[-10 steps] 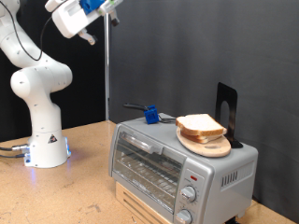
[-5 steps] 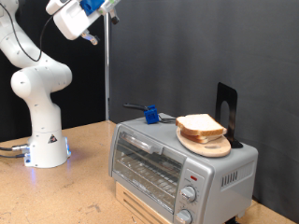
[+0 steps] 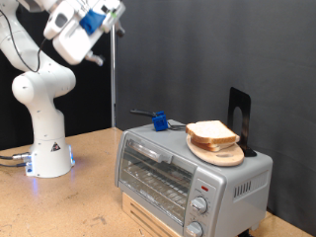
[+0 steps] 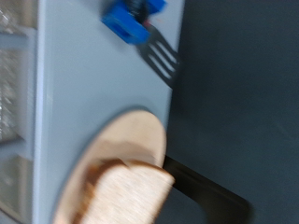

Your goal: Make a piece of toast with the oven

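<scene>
Wooden board (image 3: pixel 216 153) under the pieces of toast (image 3: pixel 209 132) tops the oven (image 3: pixel 188 178); high fingers (image 3: pixel 116 12), state unclear.

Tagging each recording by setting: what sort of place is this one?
Most likely a robotics lab bench staged as a kitchen: a white robot arm bolted to a wooden tabletop, a black curtain backdrop, and a small silver toaster oven with two slices of white bread on top.

Exterior frontal, wrist overhead; both on toast (image 3: pixel 210 131) (image 4: pixel 126 194).
</scene>
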Tool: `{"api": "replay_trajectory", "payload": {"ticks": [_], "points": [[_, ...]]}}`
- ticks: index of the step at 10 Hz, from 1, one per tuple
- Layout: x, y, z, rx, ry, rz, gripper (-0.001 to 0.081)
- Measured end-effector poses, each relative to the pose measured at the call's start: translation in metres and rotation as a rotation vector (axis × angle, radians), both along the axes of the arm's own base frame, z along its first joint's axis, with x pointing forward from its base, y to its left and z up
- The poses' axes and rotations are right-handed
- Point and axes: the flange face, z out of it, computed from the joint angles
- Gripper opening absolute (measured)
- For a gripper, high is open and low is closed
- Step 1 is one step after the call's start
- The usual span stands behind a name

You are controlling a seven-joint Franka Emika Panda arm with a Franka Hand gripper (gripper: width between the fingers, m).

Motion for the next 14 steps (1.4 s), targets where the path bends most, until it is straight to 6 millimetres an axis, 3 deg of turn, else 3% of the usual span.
{"api": "replay_trajectory", "payload": {"ticks": [1, 5, 11, 14], "points": [[0.009, -0.002, -0.005, -0.017, 0.033, 0.006, 0.0803], [0.006, 0.003, -0.012, 0.033, 0.038, 0.011, 0.0803], [0.051, 0.006, -0.093, -0.102, 0.085, -0.087, 0.0803], [0.055, 0.005, -0.107, -0.126, 0.099, -0.074, 0.0803]]}}
